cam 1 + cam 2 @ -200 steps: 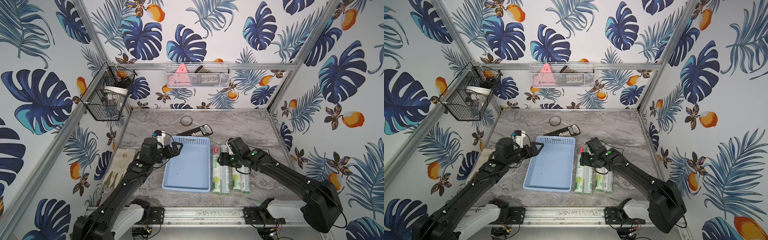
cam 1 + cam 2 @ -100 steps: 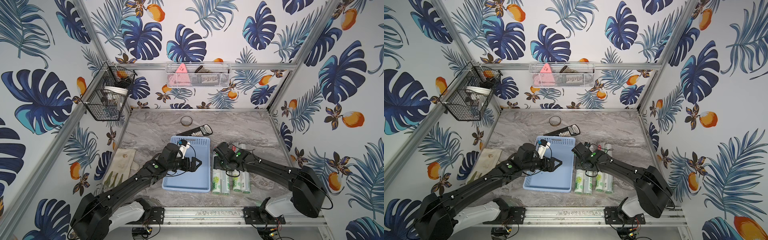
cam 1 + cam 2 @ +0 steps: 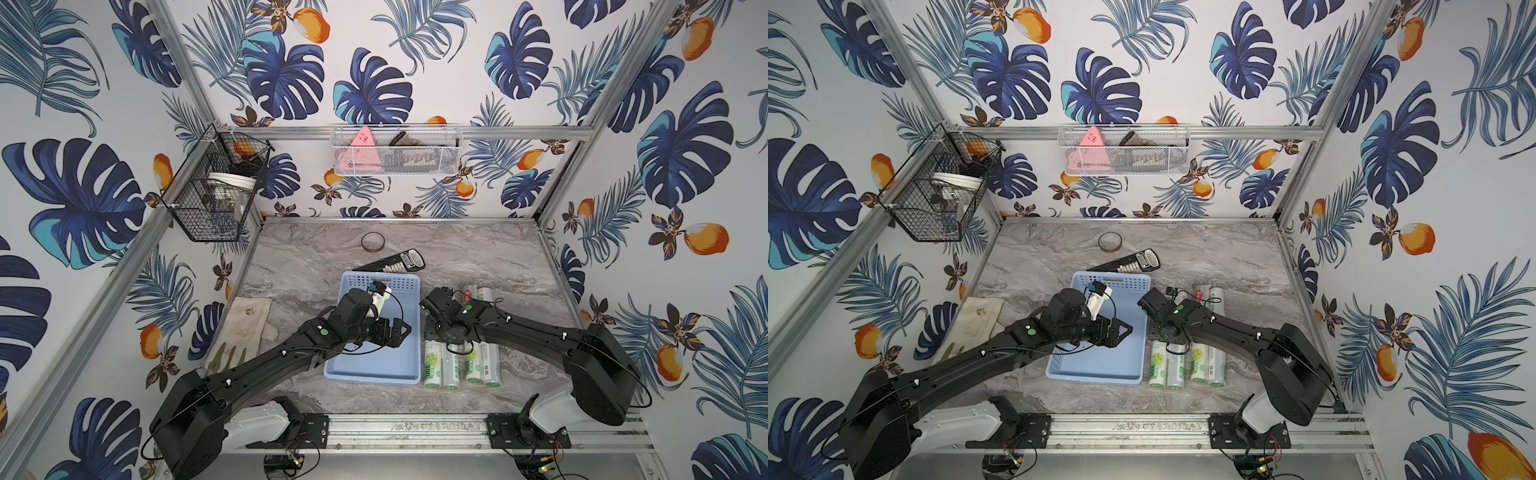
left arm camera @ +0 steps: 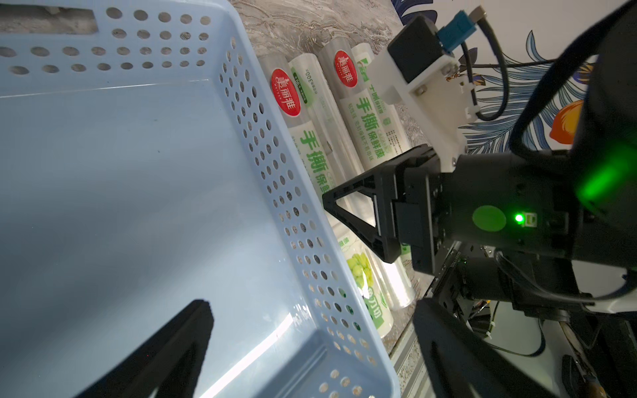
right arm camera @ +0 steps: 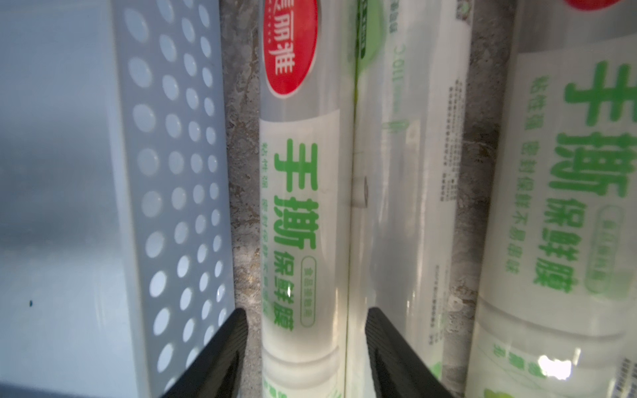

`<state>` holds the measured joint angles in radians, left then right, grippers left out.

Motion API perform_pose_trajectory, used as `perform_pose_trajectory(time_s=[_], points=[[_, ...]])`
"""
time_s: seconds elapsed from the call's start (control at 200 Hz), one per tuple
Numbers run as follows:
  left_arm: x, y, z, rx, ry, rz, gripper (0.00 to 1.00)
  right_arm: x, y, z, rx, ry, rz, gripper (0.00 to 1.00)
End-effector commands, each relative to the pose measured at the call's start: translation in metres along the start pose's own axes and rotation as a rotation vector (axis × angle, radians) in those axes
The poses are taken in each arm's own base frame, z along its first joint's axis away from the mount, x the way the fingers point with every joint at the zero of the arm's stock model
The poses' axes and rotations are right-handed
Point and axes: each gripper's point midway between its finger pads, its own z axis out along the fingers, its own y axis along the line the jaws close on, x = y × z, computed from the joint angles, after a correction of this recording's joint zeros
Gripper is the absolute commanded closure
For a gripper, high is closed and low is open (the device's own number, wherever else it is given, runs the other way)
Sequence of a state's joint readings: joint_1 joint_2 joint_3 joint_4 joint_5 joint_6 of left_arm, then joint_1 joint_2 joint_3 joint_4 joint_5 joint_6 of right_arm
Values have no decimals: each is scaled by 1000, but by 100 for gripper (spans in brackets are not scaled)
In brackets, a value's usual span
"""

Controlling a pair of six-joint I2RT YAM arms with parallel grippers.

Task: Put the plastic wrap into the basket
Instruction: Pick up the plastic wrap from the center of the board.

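Lying side by side on the table [image 3: 478, 257], the four plastic wrap rolls [image 3: 457, 365] sit near its front edge, their long sides running front to back, and none is in the basket yet. The roll nearest the basket [image 5: 303, 224] lies just beside the perforated wall, with a strip of bare table between the two. The right claw [image 5: 306, 312] straddles this roll. Its fingers are spread a little wider than the roll, and a sliver of table shows between one finger and the label, so it does not appear to be pinching yet. The light-blue basket [image 3: 374, 361] stands at the middle of the front edge, just to the left of the rolls, and is empty. The left claw [image 3: 403, 332] hangs over the basket floor with its fingers spread wide, holding nothing. Farther off, a worn glove [image 3: 245, 328] lies by the left edge and a ring of tape [image 3: 372, 242] sits near the back edge. By my reading the task is at its very start: the first grasp is being set up, and all four rolls remain to be lifted over the wall and laid inside.
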<state>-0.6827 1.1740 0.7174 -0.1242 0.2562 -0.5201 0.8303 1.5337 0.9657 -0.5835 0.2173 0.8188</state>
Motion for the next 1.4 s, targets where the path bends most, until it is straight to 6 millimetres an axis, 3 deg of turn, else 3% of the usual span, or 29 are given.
perform_pose_trajectory(time_s=[0.0, 0.435, 1.396], points=[[-9, -1, -1, -12, -29, 35, 1, -6, 2, 2, 9, -25, 22, 41], [-7, 6, 0, -44, -21, 48, 1, -10, 6, 13, 35, -29, 26, 41], [-3, 11, 3, -60, -14, 47, 1, 2, 5, 50, 87, 21, 15, 41]])
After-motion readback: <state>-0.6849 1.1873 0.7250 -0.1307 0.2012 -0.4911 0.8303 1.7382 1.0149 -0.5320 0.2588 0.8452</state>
